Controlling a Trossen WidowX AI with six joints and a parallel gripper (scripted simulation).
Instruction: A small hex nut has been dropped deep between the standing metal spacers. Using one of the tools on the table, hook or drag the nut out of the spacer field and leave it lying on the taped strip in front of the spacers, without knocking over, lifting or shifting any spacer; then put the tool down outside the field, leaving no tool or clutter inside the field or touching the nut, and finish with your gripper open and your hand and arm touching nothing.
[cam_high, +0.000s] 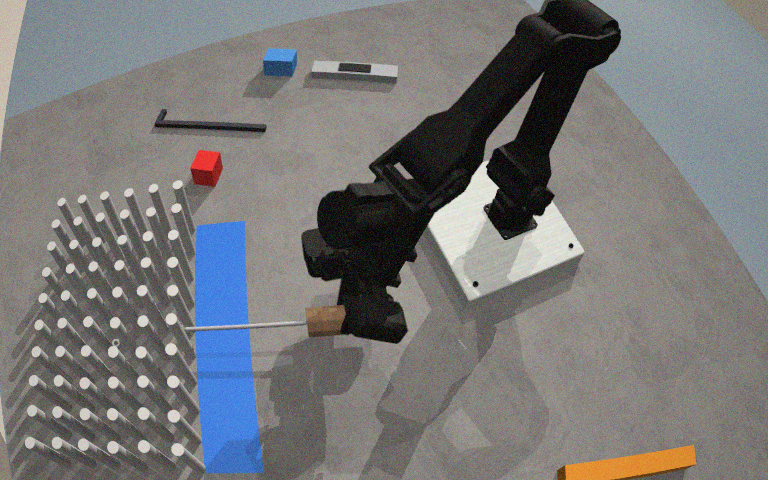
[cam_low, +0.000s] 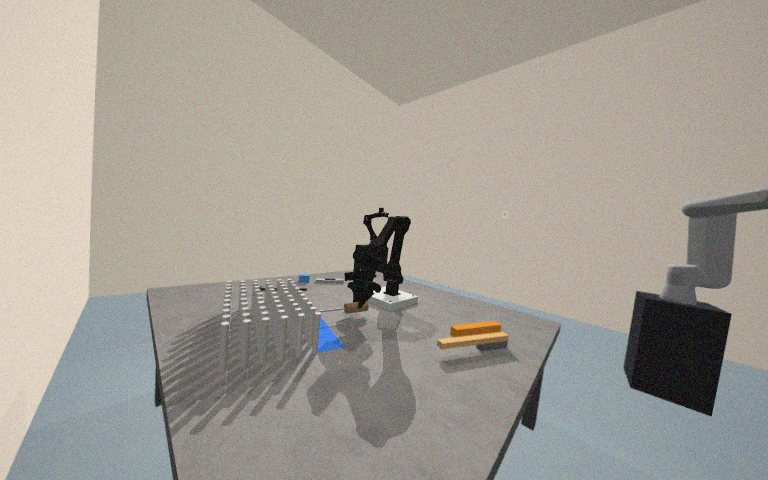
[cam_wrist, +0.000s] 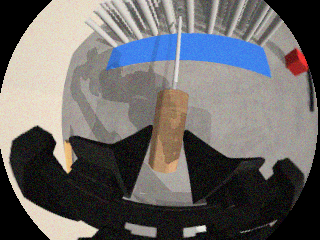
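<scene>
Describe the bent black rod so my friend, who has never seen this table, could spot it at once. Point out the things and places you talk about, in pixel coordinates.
Find the blue strip (cam_high: 222, 283) beside the crowd of standing metal posts. Just past one end of it sits a red cube (cam_high: 206, 167), and beyond that lies the rod (cam_high: 215, 125): thin, black, with a short bent end, unlike the chunky blocks nearby.

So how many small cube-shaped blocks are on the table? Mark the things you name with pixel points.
2. A red block (cam_high: 206, 168) (cam_wrist: 296, 62) near a corner of the spacers (cam_high: 173, 416) (cam_low: 224, 339) (cam_wrist: 215, 15), and a blue block (cam_high: 280, 62) (cam_low: 304, 278) beside the silver bar (cam_high: 325, 68) (cam_low: 321, 280). The arm (cam_high: 504, 79) (cam_low: 398, 249) (cam_wrist: 170, 215) could hide another.
</scene>
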